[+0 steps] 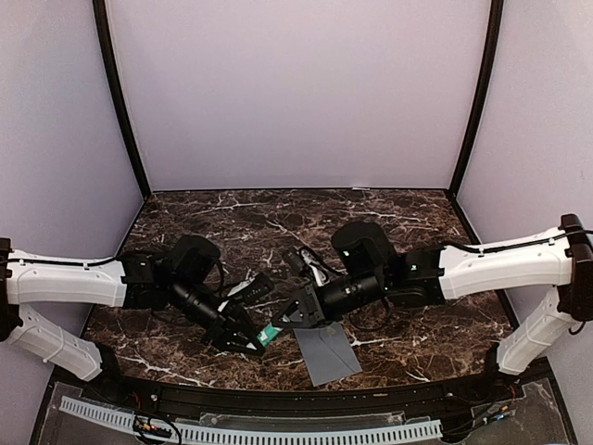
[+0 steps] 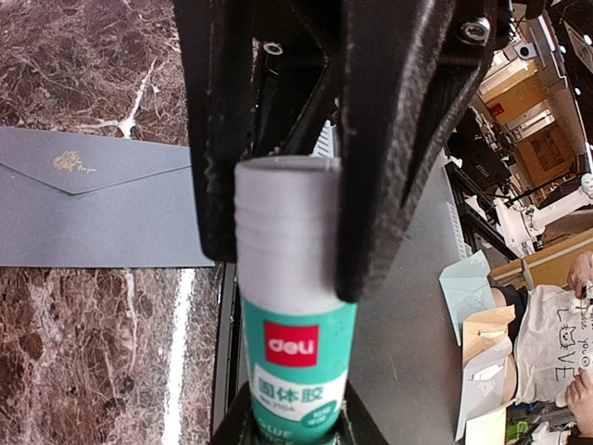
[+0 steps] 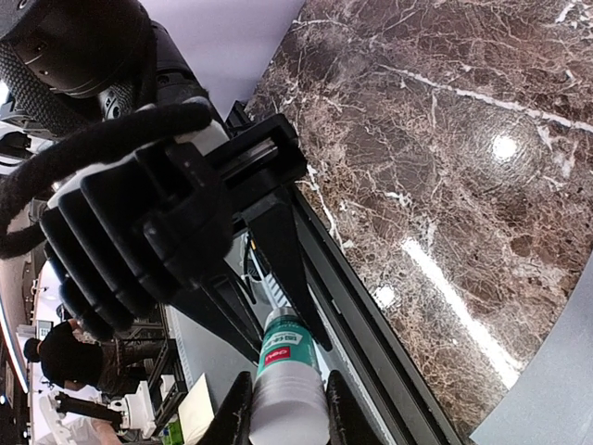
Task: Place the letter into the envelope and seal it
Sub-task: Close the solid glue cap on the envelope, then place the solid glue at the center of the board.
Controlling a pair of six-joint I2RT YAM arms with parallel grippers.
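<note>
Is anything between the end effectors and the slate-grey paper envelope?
Nothing lies between, but the left end effector and right end effector both grip a green plastic glue stick near the slate-grey paper envelope.

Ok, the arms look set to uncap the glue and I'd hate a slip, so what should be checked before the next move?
1. Left end effector shut on the glue stick body: ok.
2. Right end effector shut on the white cap: ok.
3. Envelope lying flat on the table: ok.
4. Flap lifted for gluing: not ok, it lies folded down.
5. Letter inside the envelope: cannot tell.
</note>
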